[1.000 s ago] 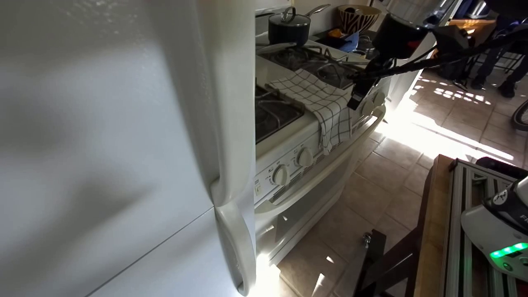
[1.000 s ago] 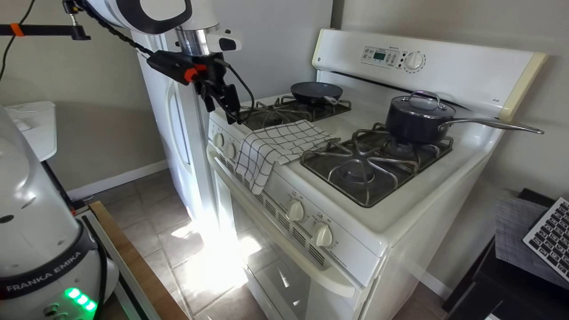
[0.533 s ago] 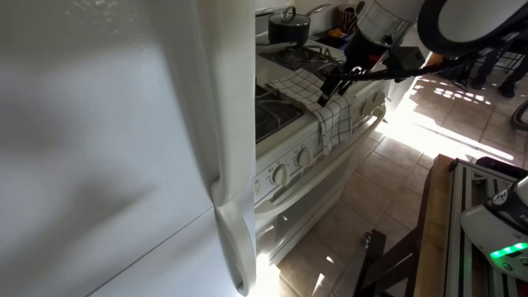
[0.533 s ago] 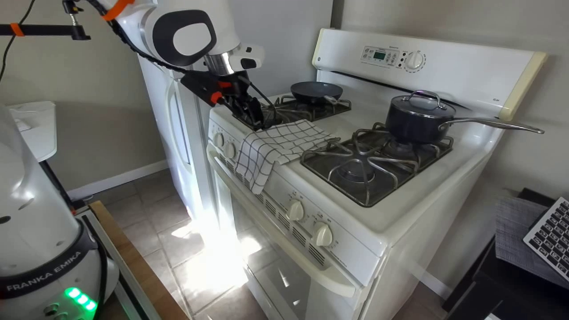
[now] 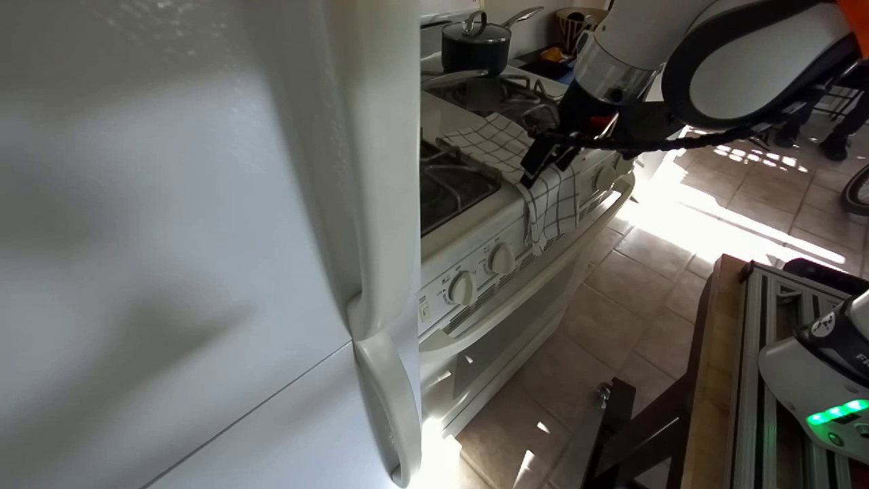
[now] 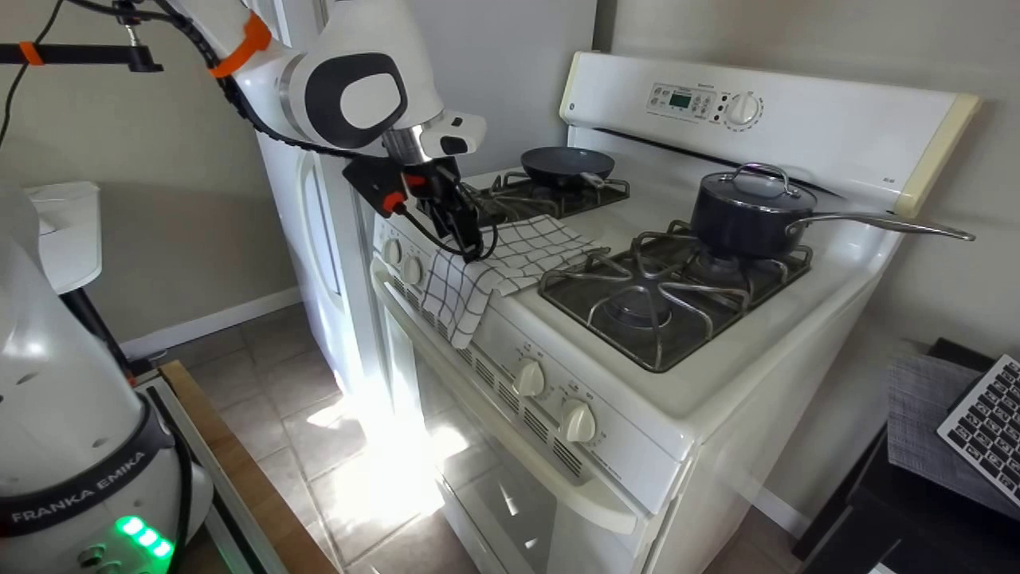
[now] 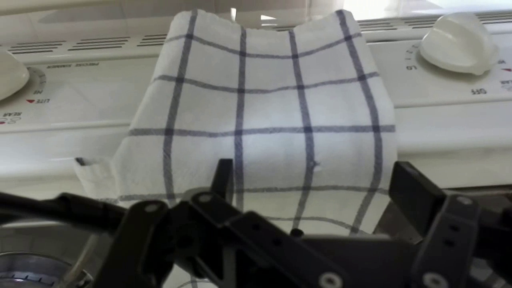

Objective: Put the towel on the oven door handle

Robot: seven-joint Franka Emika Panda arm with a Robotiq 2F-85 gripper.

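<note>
The towel, white with a dark grid check, lies on the stove top with its front end hanging over the knob panel. It shows in both exterior views. My gripper is open over the towel near the stove's front edge, its fingers apart with cloth visible between them. It shows in both exterior views. I cannot tell whether the fingertips touch the cloth. The oven door handle, a white horizontal bar, runs below the knobs and the towel's hanging end; it also shows in an exterior view.
Burner grates flank the towel. A lidded pot with a long handle and a dark pan stand on the stove. Knobs stick out on both sides of the towel. The refrigerator stands beside the stove.
My gripper has moved in over the stove and down to just over the towel, near its front fold. The towel has not visibly moved.
</note>
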